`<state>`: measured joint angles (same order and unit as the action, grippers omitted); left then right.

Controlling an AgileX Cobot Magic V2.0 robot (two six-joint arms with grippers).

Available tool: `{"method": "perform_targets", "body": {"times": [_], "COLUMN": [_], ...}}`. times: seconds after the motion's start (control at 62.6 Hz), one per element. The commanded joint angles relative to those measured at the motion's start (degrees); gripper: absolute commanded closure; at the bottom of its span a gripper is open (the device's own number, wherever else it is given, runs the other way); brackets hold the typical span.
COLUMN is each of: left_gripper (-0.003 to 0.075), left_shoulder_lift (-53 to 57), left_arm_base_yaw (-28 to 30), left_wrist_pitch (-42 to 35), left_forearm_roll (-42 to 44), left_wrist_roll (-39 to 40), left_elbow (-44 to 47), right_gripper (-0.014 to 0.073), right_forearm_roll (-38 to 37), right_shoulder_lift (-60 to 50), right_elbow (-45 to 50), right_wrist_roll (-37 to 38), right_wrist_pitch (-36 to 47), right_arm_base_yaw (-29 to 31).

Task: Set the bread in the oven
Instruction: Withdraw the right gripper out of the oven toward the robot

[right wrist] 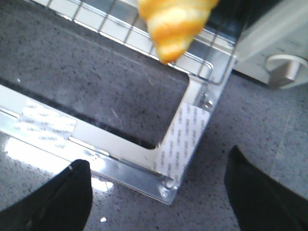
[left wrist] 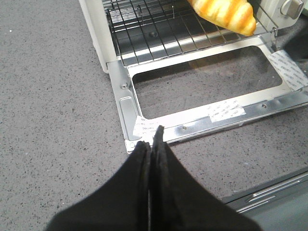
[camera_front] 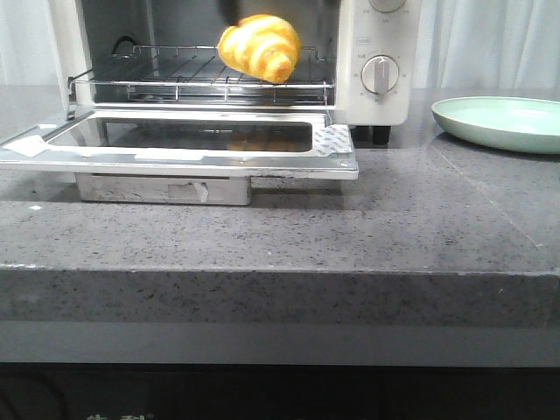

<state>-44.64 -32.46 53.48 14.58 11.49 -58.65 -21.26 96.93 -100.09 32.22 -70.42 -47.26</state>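
The oven point(camera_front: 376, 52) stands on the grey counter point(camera_front: 420, 219) with its glass door point(camera_front: 184, 140) folded down flat and its wire rack point(camera_front: 166, 79) exposed. The bread point(camera_front: 260, 46) sits at the front right part of the rack, by the front rail; whether it rests on the wires or hangs just above them cannot be told.

The right gripper point(right wrist: 159, 192) is spread wide and holds nothing. In the right wrist view its two dark fingers point(right wrist: 57, 202) lie over the outer corner of the open door, and the bread point(right wrist: 174, 24) is well apart from them, beyond the door's window.

The left gripper point(left wrist: 153, 144) has its fingers pressed together, empty, over the door's other front corner. The bread point(left wrist: 226, 13) lies far across the rack from it.

A pale green plate point(camera_front: 503, 122) rests on the counter to the right of the oven.
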Motion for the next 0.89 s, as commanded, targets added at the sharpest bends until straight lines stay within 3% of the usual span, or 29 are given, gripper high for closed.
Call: {"method": "perform_targets", "body": {"times": [0.0,0.208,0.383,0.479,0.878], "left_gripper": [0.0738,0.0738,0.0738,0.0738,0.0738], "left_shoulder_lift": [0.25,0.25,0.25,0.25,0.18], "left_arm_base_yaw": [0.18,0.18,0.18,0.18,0.18], "left_wrist_pitch": [-3.56,-3.56,-3.56,-3.56,-3.8], "left_forearm_roll": [0.84,0.84,0.84,0.84,0.84], "left_wrist_roll": [0.62,0.62,0.62,0.62,0.62], "left_elbow": [-1.3,-1.3,-1.3,-1.3,-1.3], "right_gripper": [0.0013,0.0013,0.0013,0.0013,0.0013], "right_forearm_roll": [-2.87,-1.42,6.96,10.33,10.69], "right_shoulder_lift": [-8.83,-23.09,-32.63,-37.61,-52.25], "right_elbow": [5.14,21.96,30.63,33.62,41.75], "right_wrist_roll": [-0.42,-2.48,-13.29,-18.32,-23.1], "right_wrist_pitch": [6.05,13.4,14.57,14.79,21.14], "right_arm_base_yaw": [1.34,9.56,15.94,16.66,16.66]}}
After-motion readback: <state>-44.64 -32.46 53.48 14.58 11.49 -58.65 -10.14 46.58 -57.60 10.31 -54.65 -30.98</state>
